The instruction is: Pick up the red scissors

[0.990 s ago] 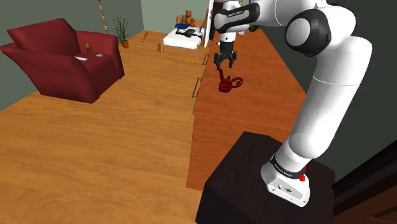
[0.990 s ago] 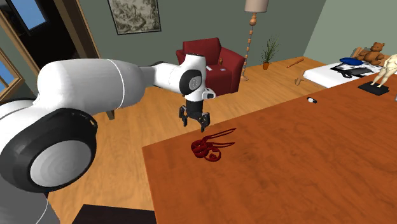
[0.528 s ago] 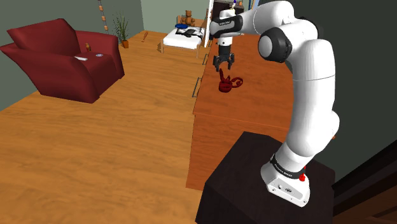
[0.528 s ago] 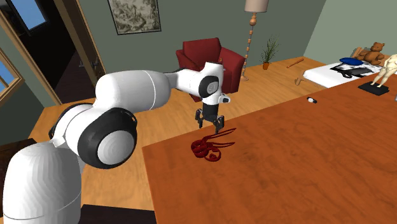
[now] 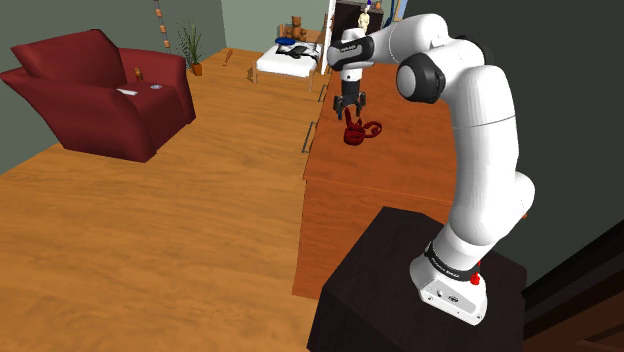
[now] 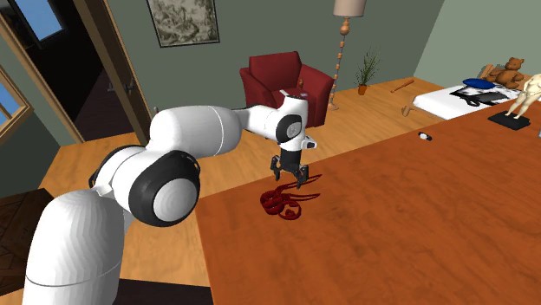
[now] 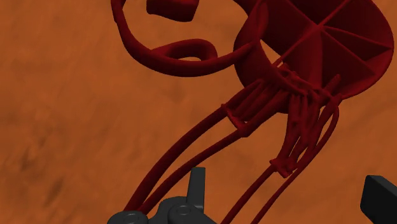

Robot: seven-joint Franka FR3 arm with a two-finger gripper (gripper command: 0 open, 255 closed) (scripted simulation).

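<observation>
Wrist view had the red scissors close under the camera: dark red loops at the far end and thin dark red limbs running back toward the jaws, all lying flat on the orange-brown table. The two black fingers stood well apart, so the jaws were wide open and held nothing. Some of the thin limbs passed between the fingers and two ran outside them; whether either finger touched the scissors could not be told. In the shoulder view the scissors lay near the table's edge toward that view's left, with the jaws pointing straight down just above them at the end of the white arm, which reached out from the dark stand. The second exterior view put the jaws low over the slim end of the scissors, the end nearest the table's edge. Beyond that edge lay the wooden floor and, well apart, a red armchair. The approach looked all but finished, yet nothing was grasped: a last lowering, closing on the thin limbs and the lift itself were all left to do.
</observation>
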